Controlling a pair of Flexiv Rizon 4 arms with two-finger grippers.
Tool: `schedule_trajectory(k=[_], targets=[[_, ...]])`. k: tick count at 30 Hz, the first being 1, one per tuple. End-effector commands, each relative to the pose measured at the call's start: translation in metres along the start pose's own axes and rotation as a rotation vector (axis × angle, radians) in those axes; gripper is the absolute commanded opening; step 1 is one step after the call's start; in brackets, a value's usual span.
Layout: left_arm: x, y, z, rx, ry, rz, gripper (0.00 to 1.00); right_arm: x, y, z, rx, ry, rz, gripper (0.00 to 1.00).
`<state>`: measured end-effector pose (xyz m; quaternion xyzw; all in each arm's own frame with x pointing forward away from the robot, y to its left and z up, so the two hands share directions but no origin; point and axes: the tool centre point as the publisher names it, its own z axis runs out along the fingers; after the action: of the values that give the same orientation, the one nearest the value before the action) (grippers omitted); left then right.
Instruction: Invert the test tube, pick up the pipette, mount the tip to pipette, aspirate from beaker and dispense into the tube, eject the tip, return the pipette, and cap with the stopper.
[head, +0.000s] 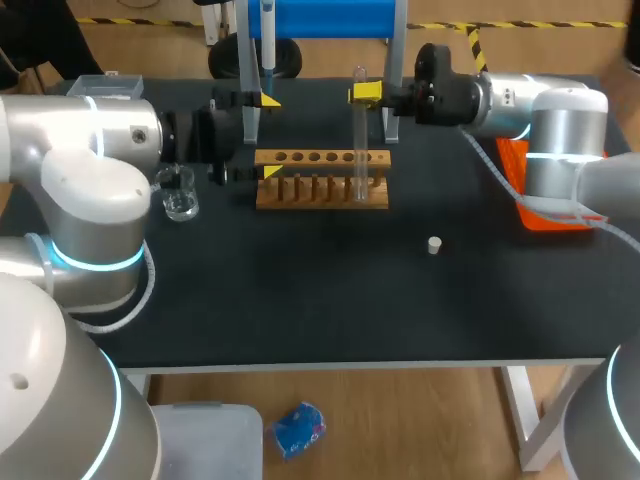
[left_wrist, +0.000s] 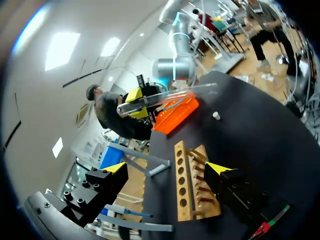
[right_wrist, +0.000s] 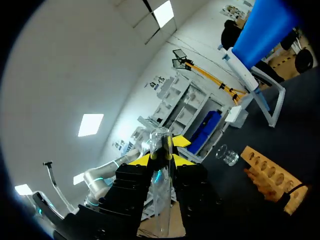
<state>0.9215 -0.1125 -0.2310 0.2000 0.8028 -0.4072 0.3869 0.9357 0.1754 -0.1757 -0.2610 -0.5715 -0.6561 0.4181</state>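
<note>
Right pincer (head: 365, 92): closed on the test tube (head: 358, 140) near its upper end, both yellow tips pressing it from two sides, as the right wrist view confirms. Left pincer (head: 268, 136): fingers spread wide and holding nothing, stationed at the left end of the rack. Worktop (head: 300, 300): black and carrying all the items below. Pipette stand (head: 330, 15): blue-topped, at the far edge. Wooden test tube rack (head: 320, 192): a row of holes above and pegs in front, centre of the worktop. Orange basket: at the right edge, partly hidden by the right arm. Pipette (head: 268, 35): hanging upright in the stand, no tip seen mounted. Test tube: clear, held upright at the right end of the rack; whether its lower end rests on the rack cannot be told. Beaker (head: 181, 197): small clear glass, left of the rack and near the left arm. Stopper (head: 433, 244): small and pale, lying loose in front of and to the right of the rack. Progress, as judged: the tube-inverting step is in hand, and all pipette work and capping remain.
</note>
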Motion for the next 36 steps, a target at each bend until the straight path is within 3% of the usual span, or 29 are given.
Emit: schedule_trajectory(k=[1, 8, 10, 12, 13, 15, 28, 32, 36], targets=[[0.008, -0.003, 0.001, -0.194, -0.349, 0.710, 1.00, 0.013, -0.002, 0.002, -0.011, -0.145, 0.211, 0.00], [0.008, -0.003, 0.001, -0.194, -0.349, 0.710, 1.00, 0.013, -0.002, 0.002, -0.011, -0.145, 0.211, 0.00], [0.010, -0.013, 0.002, -0.121, -0.457, 0.884, 1.00, 0.010, -0.002, 0.000, -0.018, -0.165, 0.262, 0.00], [0.012, -0.026, -0.001, 0.042, -0.629, 0.964, 1.00, 0.010, -0.002, 0.000, -0.040, -0.191, 0.389, 0.00], [0.012, -0.031, -0.002, 0.059, -0.652, 0.981, 1.00, 0.011, -0.001, -0.001, -0.034, -0.222, 0.447, 0.00], [0.008, -0.033, -0.001, 0.039, -0.702, 0.940, 1.00, 0.013, -0.002, -0.002, -0.055, -0.260, 0.538, 0.00], [0.008, -0.033, -0.001, 0.039, -0.702, 0.940, 1.00, 0.013, -0.002, -0.002, -0.055, -0.260, 0.538, 0.00], [0.013, -0.038, 0.000, 0.147, -0.786, 0.706, 1.00, 0.003, -0.007, -0.003, -0.055, -0.252, 0.548, 0.00], [0.014, -0.043, -0.002, 0.254, -0.788, 0.639, 1.00, -0.007, -0.011, -0.004, -0.036, -0.257, 0.547, 0.00]])
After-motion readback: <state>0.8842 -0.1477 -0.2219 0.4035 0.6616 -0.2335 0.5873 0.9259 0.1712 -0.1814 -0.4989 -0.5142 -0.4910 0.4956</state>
